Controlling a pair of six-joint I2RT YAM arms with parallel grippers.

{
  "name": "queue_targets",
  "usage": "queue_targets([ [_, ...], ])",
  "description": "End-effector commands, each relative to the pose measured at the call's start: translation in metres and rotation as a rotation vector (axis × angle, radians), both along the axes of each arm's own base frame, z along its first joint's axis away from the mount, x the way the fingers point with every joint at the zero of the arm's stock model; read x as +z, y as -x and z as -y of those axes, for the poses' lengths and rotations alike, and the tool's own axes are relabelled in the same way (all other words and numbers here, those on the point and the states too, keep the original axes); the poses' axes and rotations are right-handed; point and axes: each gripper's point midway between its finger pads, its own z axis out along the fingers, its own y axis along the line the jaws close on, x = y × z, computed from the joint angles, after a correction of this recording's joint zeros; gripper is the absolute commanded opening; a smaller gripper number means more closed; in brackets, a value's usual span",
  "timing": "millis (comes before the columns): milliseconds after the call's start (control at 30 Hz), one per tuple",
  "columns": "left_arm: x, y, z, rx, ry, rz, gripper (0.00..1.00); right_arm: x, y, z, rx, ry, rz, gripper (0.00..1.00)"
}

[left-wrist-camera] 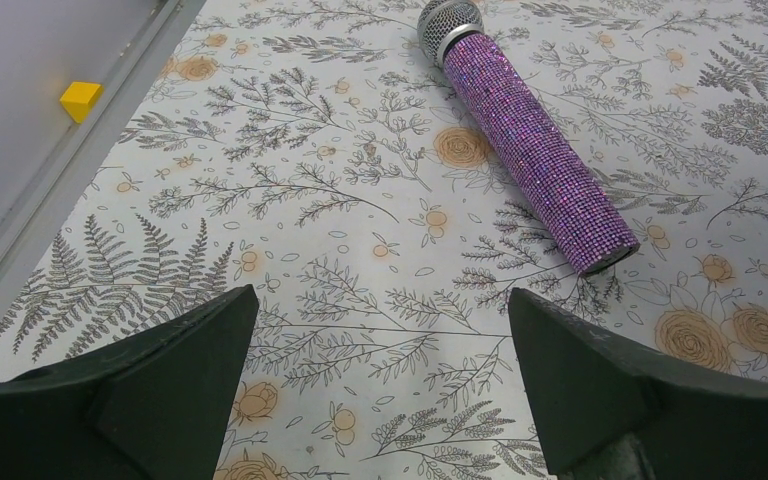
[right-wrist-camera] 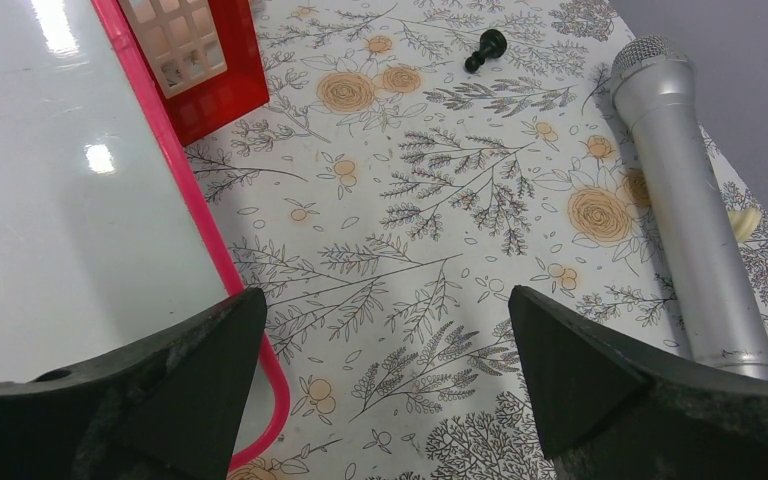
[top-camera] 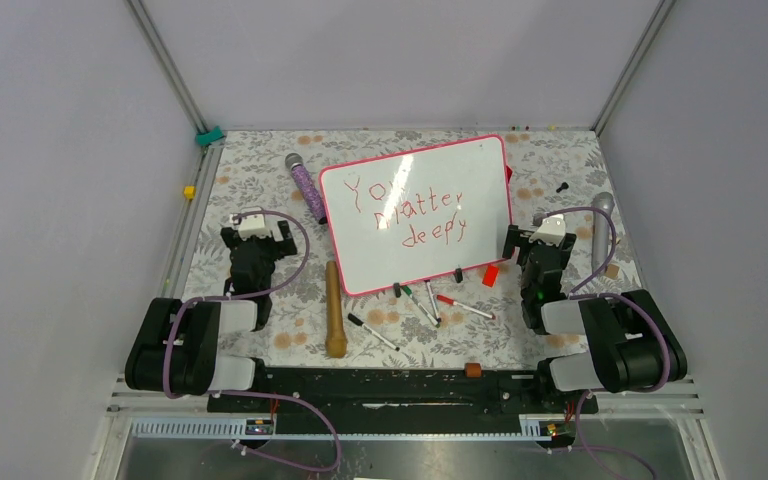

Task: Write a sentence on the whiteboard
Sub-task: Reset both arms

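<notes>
Lying beside whiteboard (top-camera: 415,212): purple microphone (left-wrist-camera: 535,150), markers (top-camera: 425,300), silver microphone (right-wrist-camera: 690,220) | left fingers (left-wrist-camera: 160,390), right fingers (right-wrist-camera: 600,390) spread wide, empty

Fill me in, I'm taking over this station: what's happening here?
Two robot arms are on a writing job, and it looks done: the whiteboard stands propped up on the table with the sentence "You matter deepy" in red. Neither arm holds anything. The left gripper hangs open near the purple microphone. The right gripper hangs open beside the board's right edge, near the silver microphone. The markers lie loose by the board's near edge.
</notes>
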Motion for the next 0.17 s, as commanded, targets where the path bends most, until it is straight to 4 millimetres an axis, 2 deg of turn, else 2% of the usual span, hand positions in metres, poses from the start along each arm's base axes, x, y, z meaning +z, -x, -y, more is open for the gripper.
queue_targets([
  [0,0.0244,-0.0109,0.0014,-0.013,0.0,0.079,0.99,0.0257,-0.0093,0.0023,-0.021,-0.015,0.096,1.0],
  [133,0.0234,-0.0118,0.0016,-0.027,0.006,0.072,0.99,0.0258,-0.0093,0.0022,-0.021,-0.016,0.097,0.99],
])
